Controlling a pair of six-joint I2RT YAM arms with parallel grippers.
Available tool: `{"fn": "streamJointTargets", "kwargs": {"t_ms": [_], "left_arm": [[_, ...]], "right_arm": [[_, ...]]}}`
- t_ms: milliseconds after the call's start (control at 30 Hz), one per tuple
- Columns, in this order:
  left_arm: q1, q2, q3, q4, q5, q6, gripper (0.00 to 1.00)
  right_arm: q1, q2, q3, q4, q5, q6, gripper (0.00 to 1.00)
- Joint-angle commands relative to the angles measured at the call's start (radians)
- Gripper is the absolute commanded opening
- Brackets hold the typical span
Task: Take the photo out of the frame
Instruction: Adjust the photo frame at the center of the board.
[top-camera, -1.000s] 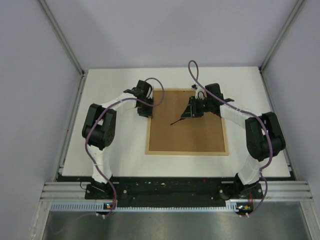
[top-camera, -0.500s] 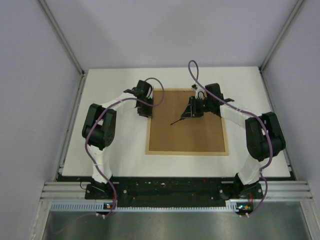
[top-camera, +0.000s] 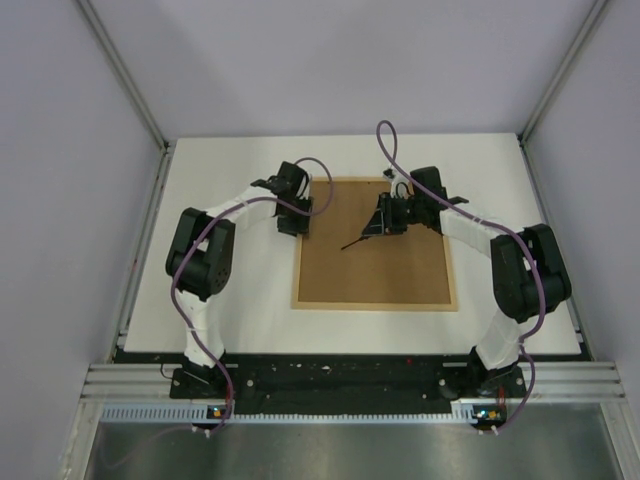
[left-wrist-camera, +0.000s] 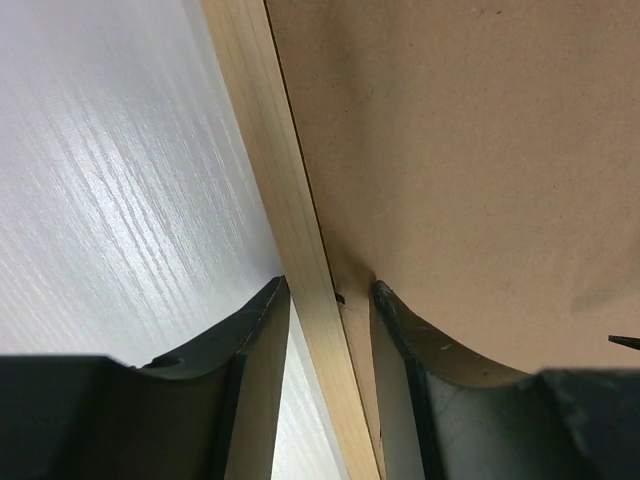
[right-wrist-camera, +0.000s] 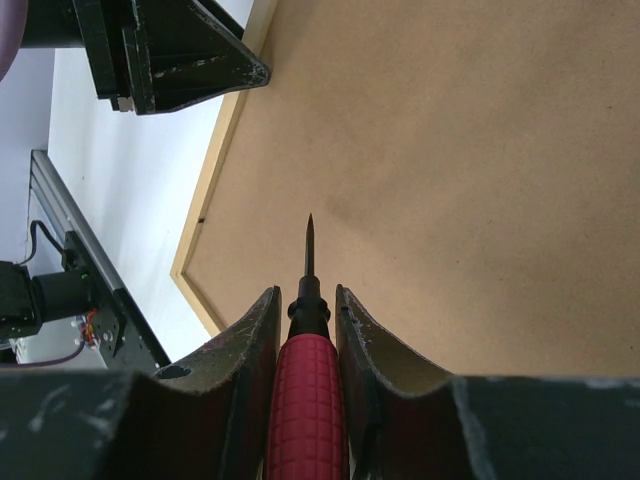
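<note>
Top view: frame (top-camera: 375, 305) lies face-down with the brown backing board (top-camera: 375, 265) up; photo hidden, probably beneath. Left gripper (top-camera: 297, 212) is at the rim; right gripper (top-camera: 380, 222) is clamped on a red-handled tool (top-camera: 355, 243). Left wrist: jaws apart, straddling the wood rim, not pinching. Right wrist: tool tip points ahead over bare board. Photo is likely thin and crease-prone; pinch an edge once the stiff board is pried up.

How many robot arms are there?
2. The left arm reaches the frame's left rim, the left gripper open astride the wood. The right arm is over the brown backing board, the right gripper holding a red-handled screwdriver. None looks hidden.
</note>
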Motion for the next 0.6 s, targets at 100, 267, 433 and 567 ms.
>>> {"fn": "streamJointTargets", "kwargs": {"t_ms": [100, 267, 433, 567], "left_arm": [[-0.004, -0.016, 0.016, -0.005, -0.026, 0.026, 0.36], [-0.004, -0.007, 0.019, -0.005, -0.021, 0.025, 0.32], [-0.004, -0.01, 0.021, -0.005, -0.014, 0.022, 0.18], [-0.004, -0.028, 0.013, 0.002, -0.014, -0.004, 0.0]], "right_arm": [[-0.002, -0.057, 0.002, 0.043, -0.024, -0.004, 0.0], [-0.004, -0.058, 0.001, 0.043, -0.024, -0.002, 0.0], [-0.002, -0.058, 0.001, 0.043, -0.021, -0.005, 0.0], [-0.004, -0.055, 0.002, 0.043, -0.022, -0.004, 0.0]]}}
